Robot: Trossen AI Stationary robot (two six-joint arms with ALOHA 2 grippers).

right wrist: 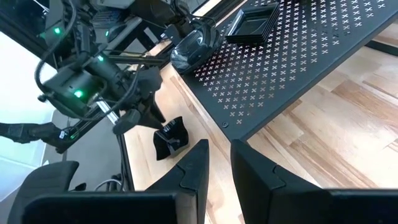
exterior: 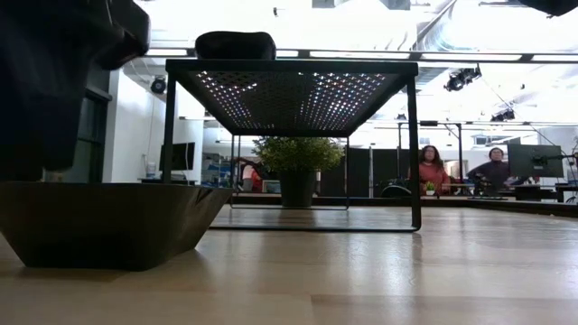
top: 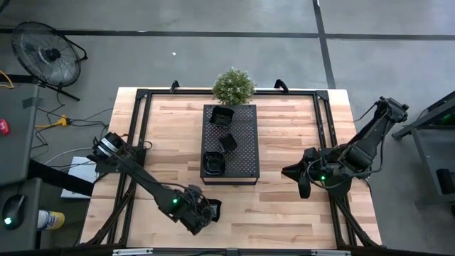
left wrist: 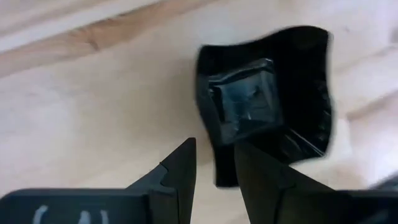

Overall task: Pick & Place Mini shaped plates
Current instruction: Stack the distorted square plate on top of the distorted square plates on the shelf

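The left gripper (left wrist: pixel 214 168) hovers part open above the wavy-rimmed mini plate (left wrist: pixel 267 102) with its thin rim; glossy, stiff, light, likely slippery there.

The right gripper (right wrist: pixel 219 163) waits empty, jaws slightly apart.

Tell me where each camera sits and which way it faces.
High: above table, looking down; both arms, left gripper, right gripper.
Low: tabletop height, looking level; left gripper over mini plate.
Left wrist: looks down at plate; own gripper.
Right wrist: faces tray, left arm; own gripper.
Shared: both wrists see that plate.
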